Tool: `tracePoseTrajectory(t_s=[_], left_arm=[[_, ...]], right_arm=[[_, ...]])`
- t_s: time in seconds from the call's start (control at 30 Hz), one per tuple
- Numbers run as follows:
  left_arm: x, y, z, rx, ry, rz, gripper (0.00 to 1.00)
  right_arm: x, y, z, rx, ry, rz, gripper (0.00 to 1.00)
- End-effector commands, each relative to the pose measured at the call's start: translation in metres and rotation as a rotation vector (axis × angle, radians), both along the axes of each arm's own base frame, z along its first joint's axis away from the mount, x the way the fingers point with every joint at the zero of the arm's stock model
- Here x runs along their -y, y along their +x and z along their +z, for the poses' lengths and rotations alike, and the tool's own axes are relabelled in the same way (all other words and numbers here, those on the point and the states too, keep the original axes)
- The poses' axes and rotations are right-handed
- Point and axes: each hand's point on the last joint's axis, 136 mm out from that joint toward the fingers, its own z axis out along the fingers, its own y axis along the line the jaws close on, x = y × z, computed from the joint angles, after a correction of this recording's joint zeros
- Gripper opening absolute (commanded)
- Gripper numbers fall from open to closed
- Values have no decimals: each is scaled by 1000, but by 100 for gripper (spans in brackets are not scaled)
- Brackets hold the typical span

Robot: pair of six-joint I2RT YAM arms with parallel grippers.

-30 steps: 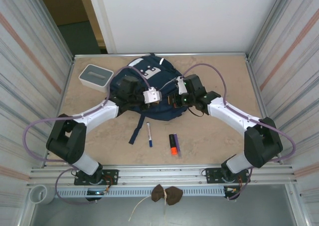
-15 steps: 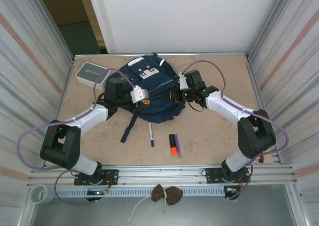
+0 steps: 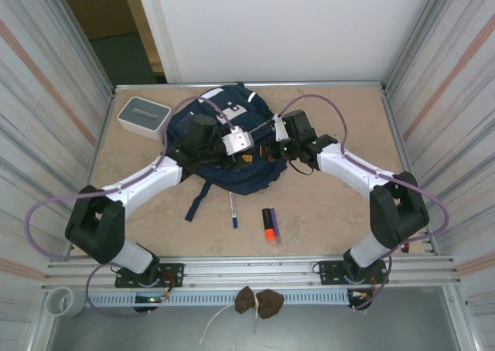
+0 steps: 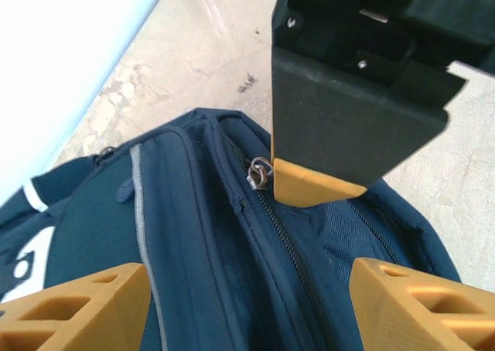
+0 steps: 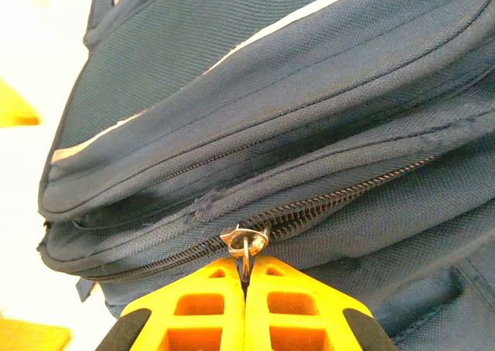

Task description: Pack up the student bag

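Note:
The student bag point(image 3: 220, 127), navy with white patches, lies at the back middle of the table. My right gripper point(image 5: 246, 277) is shut on the metal zipper pull point(image 5: 244, 241) of the bag's zipper, at the bag's right side point(image 3: 271, 151). My left gripper point(image 4: 247, 308) hangs open just above the bag's fabric point(image 4: 193, 243), its fingers on either side of the zipper line, holding nothing. In the left wrist view the right gripper's fingertip point(image 4: 317, 185) and the zipper pull point(image 4: 261, 171) sit just ahead. From above, the left gripper point(image 3: 246, 158) is over the bag's middle, close to the right one.
A white-and-grey box point(image 3: 144, 116) stands at the back left. A blue-tipped pen point(image 3: 233, 209) and an orange-and-black marker point(image 3: 269, 223) lie in front of the bag. A dark strap point(image 3: 197, 199) trails toward the front. A brown cloth point(image 3: 259, 302) sits on the front rail.
My left gripper has opened, swinging left and then back right over the bag's middle. The bag stayed at the back middle of the table. The right gripper stayed shut on the zipper pull.

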Motion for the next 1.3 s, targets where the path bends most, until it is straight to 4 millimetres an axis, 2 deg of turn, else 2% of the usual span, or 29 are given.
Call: tracePoseTrajectory(t_s=[0.0, 0.17, 0.2, 0.3, 0.4, 0.47, 0.53, 0.63, 0.73, 0.83, 0.9, 1.0, 1.1, 1.2, 1.27], left_arm=[[-2, 5, -13, -82, 37, 51, 69], [2, 7, -18, -127, 44, 53, 66], [2, 7, -19, -132, 46, 50, 62], [3, 8, -18, -126, 57, 32, 42], [-1, 7, -6, -92, 44, -12, 24], [-6, 8, 11, -49, -4, -57, 13], [-11, 5, 27, 12, -47, -115, 5], [-17, 0, 48, 142, -102, -207, 1], [-25, 2, 69, 217, -188, -257, 1], [-32, 12, 83, 223, -254, -270, 2], [-37, 22, 80, 206, -252, -251, 4], [-53, 44, 60, 160, -207, -148, 8], [-72, 61, 38, 138, -132, -9, 22], [-84, 60, 27, 103, -80, 84, 45], [-85, 54, 28, 100, -56, 137, 59]], right_arm=[[-15, 0, 53, 111, 110, 23, 0], [-19, -4, 61, 125, 143, 33, 0], [-20, -5, 62, 128, 149, 38, 0], [-19, -6, 60, 132, 136, 41, 0], [-3, 1, 46, 133, 47, 9, 0], [14, 7, 31, 110, -20, -26, 0], [30, 16, 20, 99, -72, -63, 0], [52, 28, 10, 86, -131, -116, 0], [77, 43, 1, 66, -196, -187, 0], [87, 51, -2, 47, -203, -221, 0], [81, 52, 2, 47, -171, -204, 0], [67, 48, 9, 52, -107, -168, 0], [50, 43, 16, 58, -36, -126, 0], [27, 35, 24, 70, 15, -71, 0], [16, 30, 29, 83, 29, -45, 0]])
